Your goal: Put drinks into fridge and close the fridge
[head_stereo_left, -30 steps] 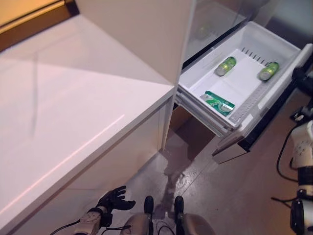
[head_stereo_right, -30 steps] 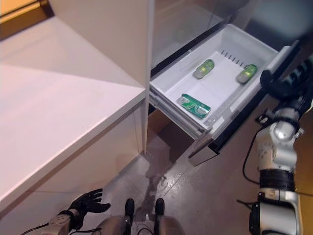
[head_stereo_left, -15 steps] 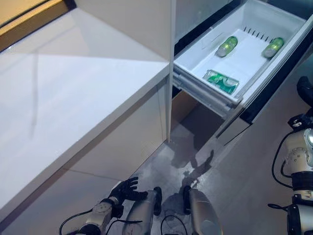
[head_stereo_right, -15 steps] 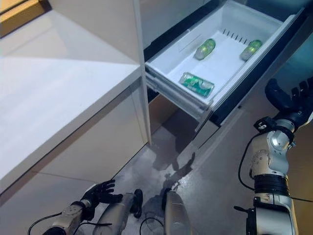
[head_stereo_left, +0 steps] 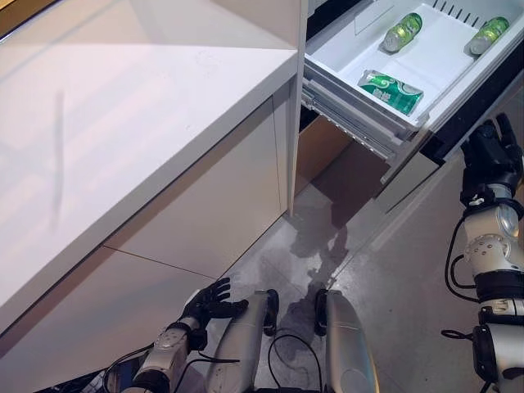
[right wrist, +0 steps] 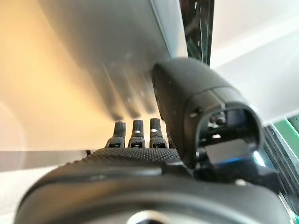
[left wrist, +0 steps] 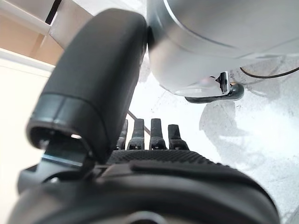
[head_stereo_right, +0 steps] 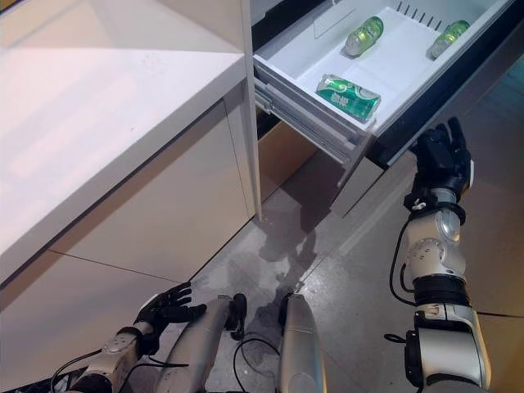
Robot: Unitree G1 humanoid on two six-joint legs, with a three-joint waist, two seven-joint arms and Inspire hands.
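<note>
The white fridge drawer [head_stereo_left: 446, 59] stands pulled out at the upper right. A green can [head_stereo_left: 391, 90] lies on its side near the drawer's near wall, and two more green drinks [head_stereo_left: 403, 30] [head_stereo_left: 489, 34] lie toward its far end. My right hand [head_stereo_right: 442, 155] is raised just in front of and below the drawer's dark front panel [head_stereo_right: 426, 106], open and empty. In the right wrist view its straight fingers [right wrist: 135, 133] point at a grey panel close by. My left hand [head_stereo_left: 209, 301] hangs low near the floor, open and empty.
A long white counter [head_stereo_left: 123, 123] fills the left side, with white cabinet fronts [head_stereo_left: 205, 221] under it. A tall white panel [head_stereo_left: 299, 123] separates the counter from the fridge. Grey floor [head_stereo_left: 393, 278] lies below the drawer.
The camera has shifted, so the whole scene sits higher in the picture. My right hand has come down from the drawer's front corner to just below its front panel. The drinks have not moved.
</note>
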